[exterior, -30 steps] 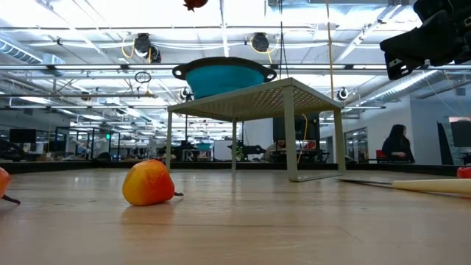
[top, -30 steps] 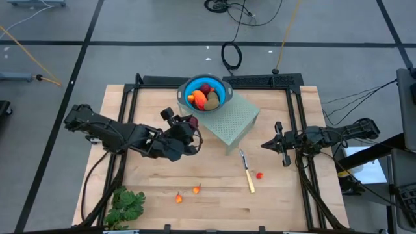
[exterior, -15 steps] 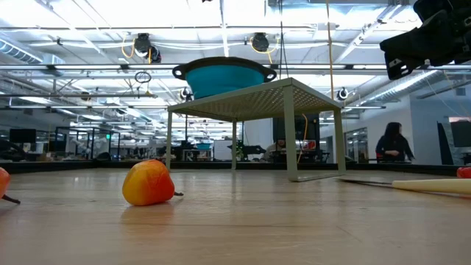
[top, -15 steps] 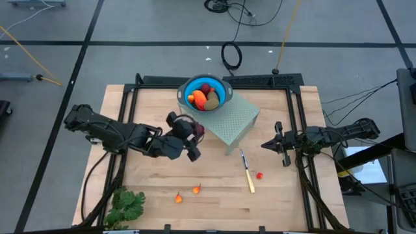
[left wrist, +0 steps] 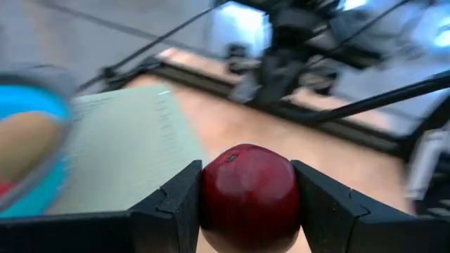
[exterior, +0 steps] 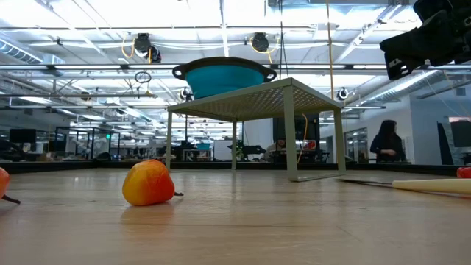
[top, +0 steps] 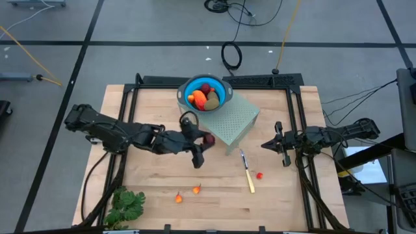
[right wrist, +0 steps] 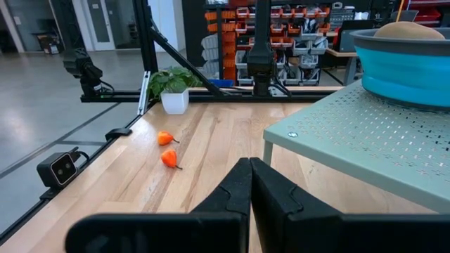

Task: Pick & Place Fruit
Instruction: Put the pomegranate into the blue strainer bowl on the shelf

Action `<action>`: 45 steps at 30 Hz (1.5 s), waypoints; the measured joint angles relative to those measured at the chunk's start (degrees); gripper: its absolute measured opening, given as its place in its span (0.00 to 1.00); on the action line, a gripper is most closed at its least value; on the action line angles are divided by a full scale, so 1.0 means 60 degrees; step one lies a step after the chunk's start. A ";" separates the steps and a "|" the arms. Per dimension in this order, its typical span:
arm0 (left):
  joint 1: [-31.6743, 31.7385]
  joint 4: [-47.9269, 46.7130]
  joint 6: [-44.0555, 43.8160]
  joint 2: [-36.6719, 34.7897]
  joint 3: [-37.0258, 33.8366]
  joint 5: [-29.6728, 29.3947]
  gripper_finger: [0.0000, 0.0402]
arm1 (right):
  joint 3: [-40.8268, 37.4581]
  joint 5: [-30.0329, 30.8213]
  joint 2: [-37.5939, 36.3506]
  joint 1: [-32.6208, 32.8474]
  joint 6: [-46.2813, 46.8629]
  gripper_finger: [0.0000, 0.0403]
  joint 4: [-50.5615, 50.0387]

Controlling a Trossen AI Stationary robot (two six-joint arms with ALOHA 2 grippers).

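Red ball [left wrist: 247,195], three orange bits [top: 196,190].

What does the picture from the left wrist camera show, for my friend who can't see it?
The left hand grips a shiny dark red ball between its two dark fingers. Behind it are a pale green perforated stand, the edge of a blue bowl and the wooden table, all blurred.

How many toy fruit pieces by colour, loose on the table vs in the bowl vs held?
Small orange-red bits loose on the table: 3
Dark red ball held in the left gripper: 1
Blue bowl on the green rack, pieces that show: dark red 1, orange-red at least 2, olive-brown 1
Total: at least 8
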 joint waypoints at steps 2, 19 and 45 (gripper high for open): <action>0.0105 0.1273 0.0161 -0.0003 -0.0456 0.0650 0.46 | 0.0000 0.0000 0.0000 0.0001 0.0007 0.00 -0.0001; 0.0909 0.9123 0.0281 -0.0004 -0.3266 0.4414 0.46 | 0.0000 0.0000 0.0000 0.0003 -0.0008 0.00 -0.0003; 0.1287 1.2374 0.0286 -0.0007 -0.3362 0.7987 0.46 | 0.0000 0.0011 0.0001 0.0002 -0.0022 0.00 -0.0003</action>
